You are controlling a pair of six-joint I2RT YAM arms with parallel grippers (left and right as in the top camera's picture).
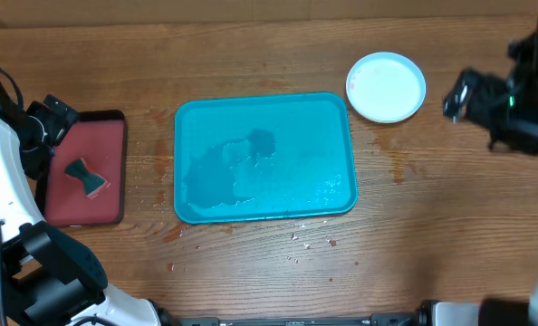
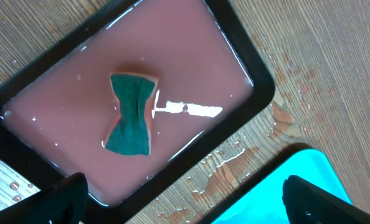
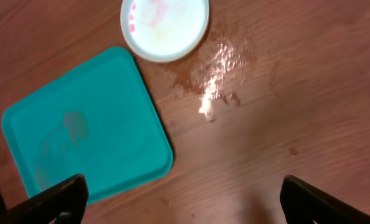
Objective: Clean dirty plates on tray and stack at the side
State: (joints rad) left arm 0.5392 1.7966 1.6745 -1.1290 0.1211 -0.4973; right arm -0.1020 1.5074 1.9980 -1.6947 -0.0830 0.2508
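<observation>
Left end effector (image 2: 185,190): fingers wide apart, nothing held. It hovers over a small black-rimmed pinkish-red tray (image 2: 191,56) holding shallow water.
- Just ahead of it lies a green bow-tie-shaped sponge with a tan backing (image 2: 132,115), flat in the water.
- Beside its right finger is a corner of the large turquoise-blue rectangular plastic tray (image 2: 266,196).

Right end effector (image 3: 184,186): fingers apart, empty, above the bare brown wooden desk (image 3: 309,112).
- Nearest, to its left, is the turquoise-blue plastic tray again. It carries no plates, only a film of water.
- Further ahead is a glistening wet patch (image 3: 219,68) on the wood.
- Farthest ahead is a small round white plastic plate (image 3: 165,25), on the desk just past the tray's corner and not touching it. There is a faint red smear (image 3: 133,18) near its rim. Cannot tell whether other plates sit beneath it.

Handling, judged: the plate looks light and stiff, and it is likely wet and so slippery. The rim is low and close to the desk. Best hold is the rim on the side nearest the end effector, with a shallow pinch. It may skid if nudged.
</observation>
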